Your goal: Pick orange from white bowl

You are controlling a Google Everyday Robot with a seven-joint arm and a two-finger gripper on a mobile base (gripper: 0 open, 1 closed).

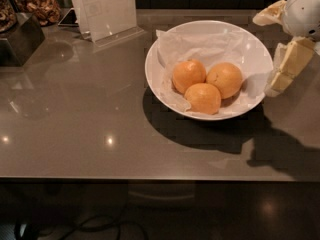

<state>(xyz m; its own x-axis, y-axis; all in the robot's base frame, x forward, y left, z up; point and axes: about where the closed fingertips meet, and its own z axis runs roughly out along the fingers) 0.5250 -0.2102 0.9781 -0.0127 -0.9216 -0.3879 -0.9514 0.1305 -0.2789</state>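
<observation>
The white bowl (250,44) stands on the grey counter right of centre, lined with crinkled white paper. Three oranges lie in it: one on the left (188,75), one on the right (225,79) and one in front (202,98), all touching. My gripper (265,54) is at the bowl's right rim, a little above it, coming in from the right edge of the view. Its two cream fingers (287,64) are spread apart and hold nothing. It is apart from the oranges.
A clear plastic sign holder (105,9) stands at the back, left of the bowl. A dark box (17,41) and jars of snacks (40,6) sit at the back left. The counter's front edge (150,178) runs below the bowl.
</observation>
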